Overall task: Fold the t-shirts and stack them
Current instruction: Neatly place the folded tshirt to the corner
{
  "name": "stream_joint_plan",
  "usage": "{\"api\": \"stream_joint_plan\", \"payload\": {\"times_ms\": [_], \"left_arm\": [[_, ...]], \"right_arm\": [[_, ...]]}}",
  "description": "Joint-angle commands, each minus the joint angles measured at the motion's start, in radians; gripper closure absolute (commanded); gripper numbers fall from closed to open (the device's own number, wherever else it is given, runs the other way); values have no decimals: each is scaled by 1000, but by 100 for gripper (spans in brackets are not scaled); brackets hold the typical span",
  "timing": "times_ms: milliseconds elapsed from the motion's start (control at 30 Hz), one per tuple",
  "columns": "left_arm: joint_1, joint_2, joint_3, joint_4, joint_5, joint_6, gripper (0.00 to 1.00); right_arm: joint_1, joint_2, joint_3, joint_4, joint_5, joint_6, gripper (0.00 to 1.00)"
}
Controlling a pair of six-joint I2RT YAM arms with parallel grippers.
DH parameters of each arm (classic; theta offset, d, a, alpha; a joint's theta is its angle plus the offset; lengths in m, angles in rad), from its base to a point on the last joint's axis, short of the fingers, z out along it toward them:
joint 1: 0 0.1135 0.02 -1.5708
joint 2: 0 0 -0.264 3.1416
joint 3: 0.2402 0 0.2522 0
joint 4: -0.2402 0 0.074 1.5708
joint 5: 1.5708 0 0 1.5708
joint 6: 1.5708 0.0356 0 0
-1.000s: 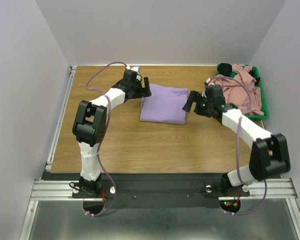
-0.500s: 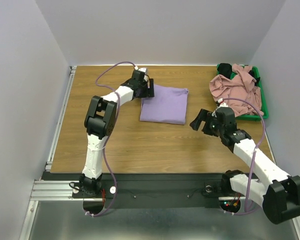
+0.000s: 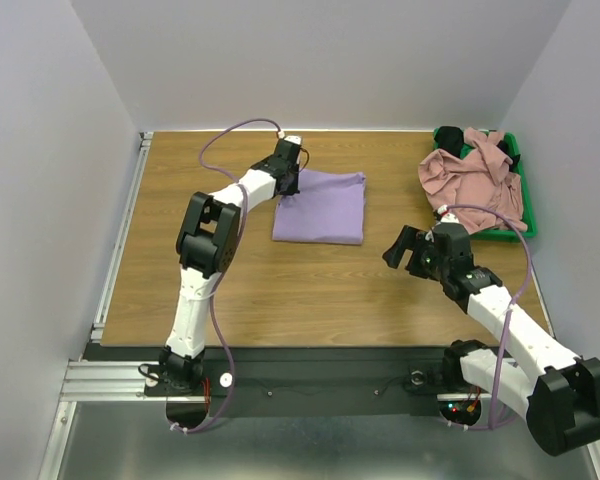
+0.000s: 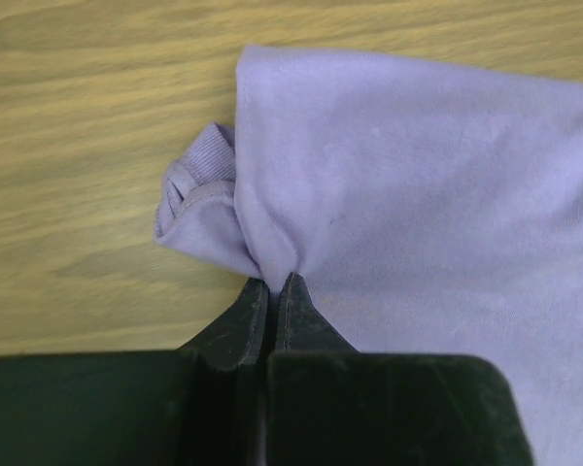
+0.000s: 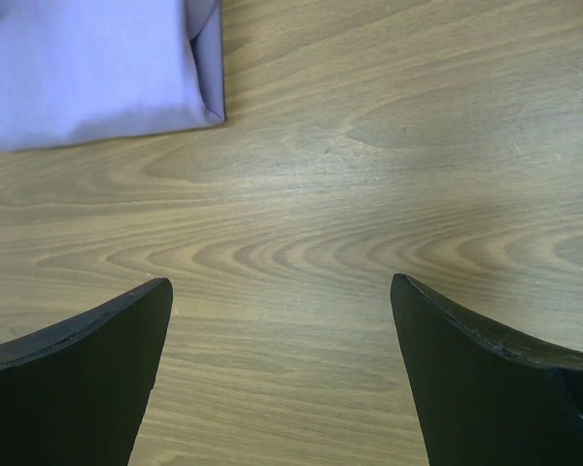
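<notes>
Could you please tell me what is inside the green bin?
A crumpled pink shirt fills the bin, spilling over its left rim; black cloth shows at the far corner. Whatever lies beneath them is covered.

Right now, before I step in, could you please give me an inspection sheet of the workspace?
Surface: wooden table, no spills or marks seen.
Job's things: lavender t-shirt folded flat mid-table; pink t-shirt and black t-shirt heaped unfolded in the bin.
Clutter: green bin at the far right edge; nothing else seen.
Hands: left hand shut, pinching the lavender t-shirt's corner beside the collar; right hand open and empty over bare wood, right of that shirt.
Cables: left cable and right cable, both purple, loop along their arms.
Surroundings: plain walls on three sides; metal rail at the near edge.
</notes>
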Motion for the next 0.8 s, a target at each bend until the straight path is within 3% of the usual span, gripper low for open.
{"api": "stream_joint_plan", "payload": {"times_ms": [0, 200, 400, 533, 767], "left_arm": [[70, -202, -119, 59, -35, 144, 100], [215, -352, -295, 157, 192, 230, 100], [327, -360, -351, 157, 277, 242, 100], [327, -299, -315, 164, 269, 210, 100], [354, -132, -68, 99, 169, 96, 100]], "right_arm": [[7, -13, 7, 35, 29, -15, 0], [5, -5, 6, 35, 35, -15, 0], [7, 29, 12, 35, 36, -10, 0], [7, 49, 15, 37, 26, -12, 0], [7, 36, 10, 37, 38, -13, 0]]}}
